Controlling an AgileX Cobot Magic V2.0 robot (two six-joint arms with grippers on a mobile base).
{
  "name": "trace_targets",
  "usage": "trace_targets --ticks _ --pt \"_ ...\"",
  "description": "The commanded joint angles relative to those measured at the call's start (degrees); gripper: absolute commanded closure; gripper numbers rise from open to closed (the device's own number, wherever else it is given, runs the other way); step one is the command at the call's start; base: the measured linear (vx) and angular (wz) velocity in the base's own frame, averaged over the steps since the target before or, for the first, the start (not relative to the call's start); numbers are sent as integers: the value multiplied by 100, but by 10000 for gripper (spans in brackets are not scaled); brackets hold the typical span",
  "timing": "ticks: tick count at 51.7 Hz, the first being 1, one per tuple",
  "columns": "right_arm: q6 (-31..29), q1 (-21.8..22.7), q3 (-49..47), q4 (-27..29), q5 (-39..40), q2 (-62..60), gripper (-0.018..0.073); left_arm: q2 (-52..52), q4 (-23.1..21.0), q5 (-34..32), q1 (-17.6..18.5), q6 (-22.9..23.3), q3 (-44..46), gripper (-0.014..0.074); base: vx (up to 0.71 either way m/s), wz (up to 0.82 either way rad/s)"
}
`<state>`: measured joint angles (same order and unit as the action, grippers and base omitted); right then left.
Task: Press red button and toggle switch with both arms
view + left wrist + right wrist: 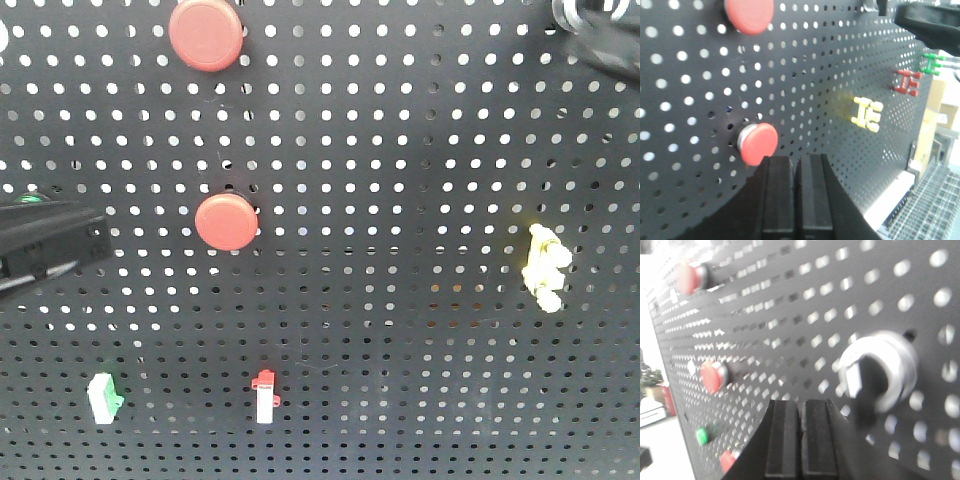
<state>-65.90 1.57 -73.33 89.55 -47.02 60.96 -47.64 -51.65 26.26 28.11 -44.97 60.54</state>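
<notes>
I see left claw [797, 195] and right claw [800, 440] clenched empty. I judge red button [759, 144] springy and toggle switch [875, 375] stiff, so I'd push squarely.

Matte black left end effector [796, 162], two blocky rectangular fingers [777, 192]

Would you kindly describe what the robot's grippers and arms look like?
Both are matte black. The left gripper and right gripper each end in two flat, rectangular fingers on a flaring base. The left arm's end piece is boxy and angular.
</notes>
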Motion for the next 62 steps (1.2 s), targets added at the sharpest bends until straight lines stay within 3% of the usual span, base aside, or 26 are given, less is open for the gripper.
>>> trace_targets --ticks 1,7,20,41,62 --pt "12 -242 -304 204 268 124 562 46 -225 -384 -7 72 141 595 0 0" --pt "12 -484 -336 -66 626 221 562 51 -225 -390 -7 103 141 595 0 0" --pt "132 -506 -360 -587 1237 44 562 50 -208 -384 -7 103 141 595 0 0" --pt "1202 -506 -360 -2271 1843 -144 562 50 -206 -408 -7 103 141 595 0 0" --pt "1246 -506 -360 -2357 2403 -231 562 50 -206 -348 -7 103 141 595 0 0"
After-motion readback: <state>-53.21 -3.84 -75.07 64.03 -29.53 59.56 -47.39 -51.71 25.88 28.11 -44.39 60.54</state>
